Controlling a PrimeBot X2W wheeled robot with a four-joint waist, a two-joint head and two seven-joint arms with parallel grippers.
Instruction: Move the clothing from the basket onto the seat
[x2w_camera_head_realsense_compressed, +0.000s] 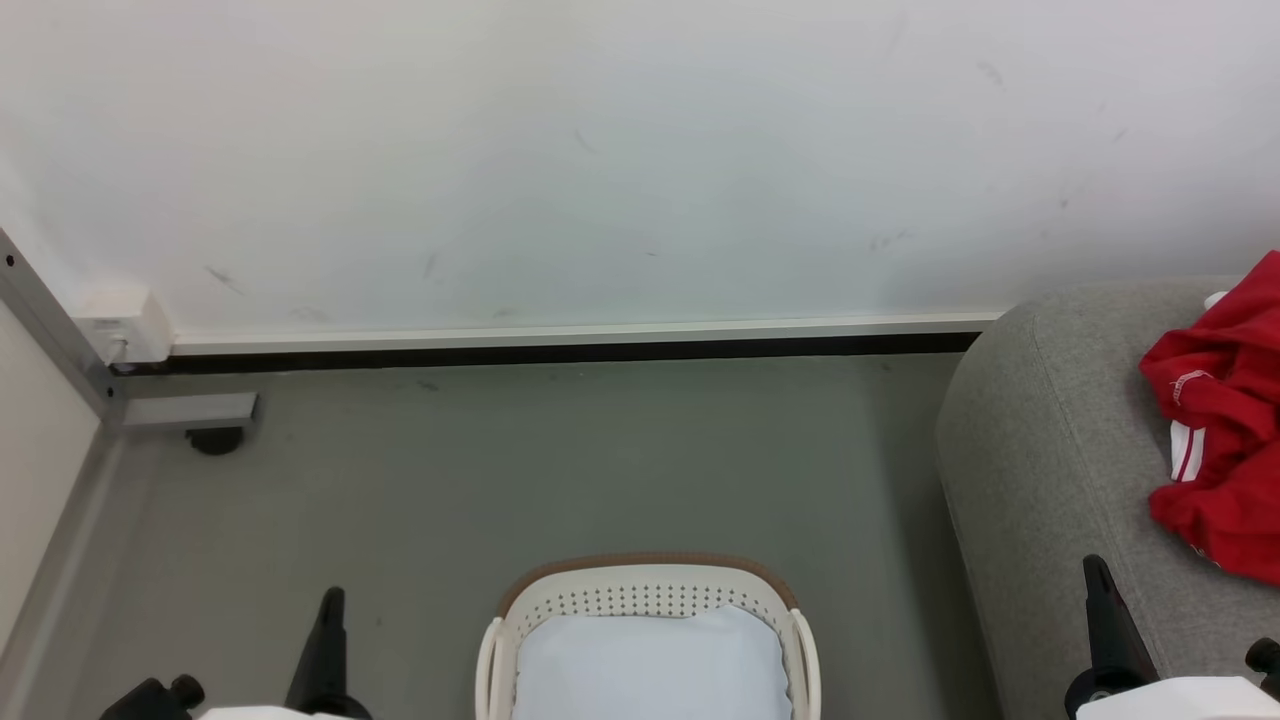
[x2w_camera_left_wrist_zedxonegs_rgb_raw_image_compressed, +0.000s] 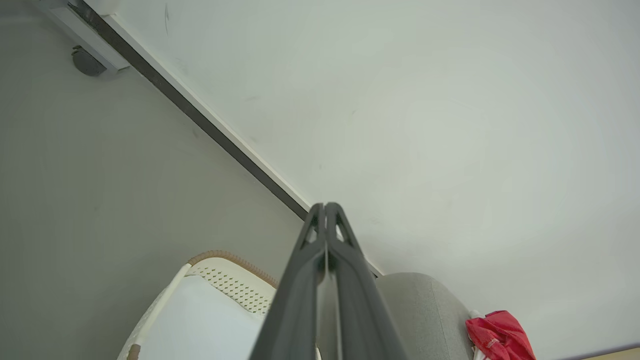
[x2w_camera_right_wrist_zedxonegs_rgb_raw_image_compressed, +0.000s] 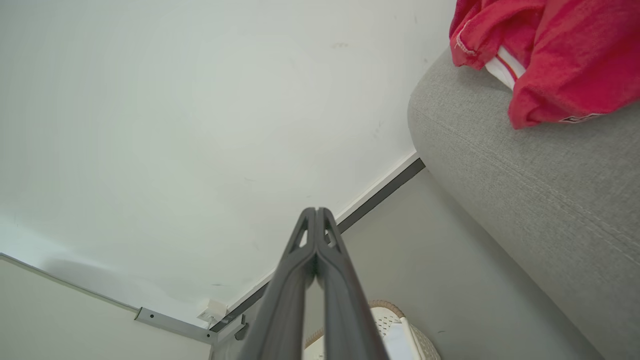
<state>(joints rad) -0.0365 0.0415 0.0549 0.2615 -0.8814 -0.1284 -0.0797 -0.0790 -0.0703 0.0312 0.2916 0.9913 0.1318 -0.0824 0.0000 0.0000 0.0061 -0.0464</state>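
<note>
Grey matte floor (x2w_camera_head_realsense_compressed: 560, 470) meets a scuffed white wall (x2w_camera_head_realsense_compressed: 600, 150) across my head view. Bottom centre sits the perforated cream basket (x2w_camera_head_realsense_compressed: 650, 598), its pale inside showing. Crumpled red clothing (x2w_camera_head_realsense_compressed: 1225, 420) lies on the woven grey seat (x2w_camera_head_realsense_compressed: 1040, 450) at right. My left gripper (x2w_camera_left_wrist_zedxonegs_rgb_raw_image_compressed: 325, 206) and right gripper (x2w_camera_right_wrist_zedxonegs_rgb_raw_image_compressed: 316, 210) each have their fingers pressed together.

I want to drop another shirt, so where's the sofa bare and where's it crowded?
Bare: on the seat, the grey strip between its rounded left edge and the clothing; also the floor between the basket and the wall. Crowded: the seat's right side, under the red heap.
</note>
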